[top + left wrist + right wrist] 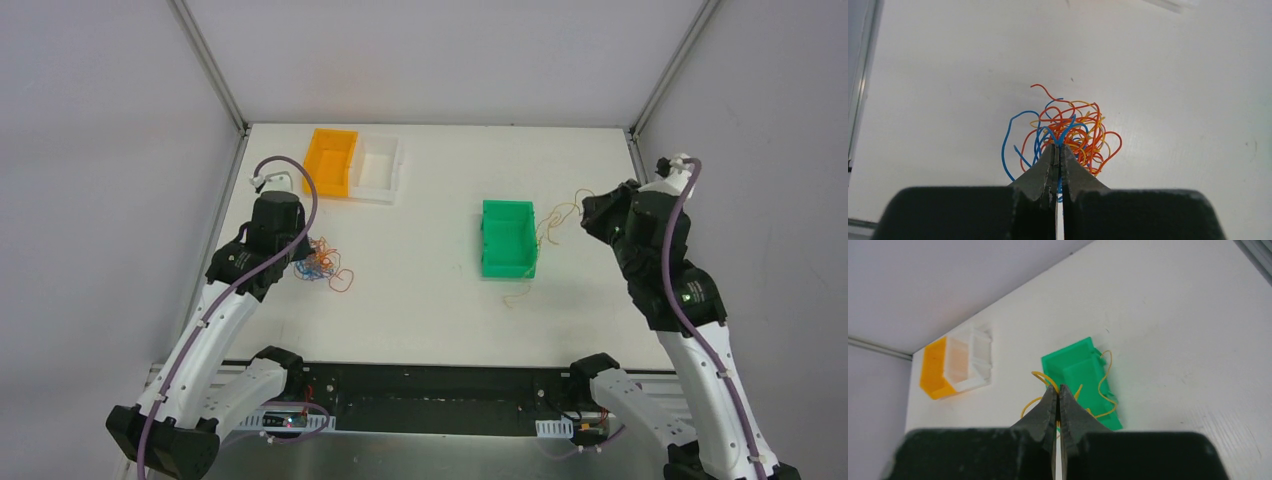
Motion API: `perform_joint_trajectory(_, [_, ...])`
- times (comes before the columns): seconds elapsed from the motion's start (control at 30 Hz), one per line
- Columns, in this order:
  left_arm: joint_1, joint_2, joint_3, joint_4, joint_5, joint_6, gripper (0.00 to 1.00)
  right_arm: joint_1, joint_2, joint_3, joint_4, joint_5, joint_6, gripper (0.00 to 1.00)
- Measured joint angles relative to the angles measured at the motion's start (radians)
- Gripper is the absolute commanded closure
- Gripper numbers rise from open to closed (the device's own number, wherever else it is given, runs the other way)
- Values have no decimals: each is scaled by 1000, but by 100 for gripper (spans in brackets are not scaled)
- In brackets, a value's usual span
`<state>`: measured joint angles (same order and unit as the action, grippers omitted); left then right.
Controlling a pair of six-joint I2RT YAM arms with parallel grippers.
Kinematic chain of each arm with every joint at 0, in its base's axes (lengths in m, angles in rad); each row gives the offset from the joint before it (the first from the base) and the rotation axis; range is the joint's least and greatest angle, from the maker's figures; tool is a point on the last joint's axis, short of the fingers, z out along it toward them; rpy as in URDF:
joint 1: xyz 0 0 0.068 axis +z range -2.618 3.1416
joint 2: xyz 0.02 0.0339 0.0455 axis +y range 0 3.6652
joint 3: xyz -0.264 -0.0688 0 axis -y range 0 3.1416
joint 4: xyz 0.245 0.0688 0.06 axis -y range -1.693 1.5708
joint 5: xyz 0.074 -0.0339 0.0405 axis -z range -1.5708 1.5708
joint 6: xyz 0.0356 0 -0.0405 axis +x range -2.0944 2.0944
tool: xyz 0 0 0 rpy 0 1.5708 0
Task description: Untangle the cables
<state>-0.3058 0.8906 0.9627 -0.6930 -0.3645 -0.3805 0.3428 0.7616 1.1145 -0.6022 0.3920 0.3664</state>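
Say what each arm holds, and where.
Left fingers pinch a blue cable at the edge of the tangle; right fingers pinch a yellow cable at a loop.

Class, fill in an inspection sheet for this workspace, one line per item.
Surface: white table.
Job's things: tangle of cables, blue, orange-red and yellow, at the left; yellow cable draped by the green bin.
Clutter: orange bin and white bin, side by side.
Tools: left tool shut on the tangle of cables; right tool shut on the yellow cable.
Cables: purple hoses along both arms.
Surroundings: grey walls, metal frame posts.
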Motion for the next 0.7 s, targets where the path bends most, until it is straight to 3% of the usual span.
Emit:
perform_joint_trajectory(0.4, [0,-12,-4,79,364,113,100,0,156,430,-37,-198,-55,100])
perform_joint_trajectory(0.7, [0,-2,-43,111,458,131,100,0,230,476,36,-215,-69,100])
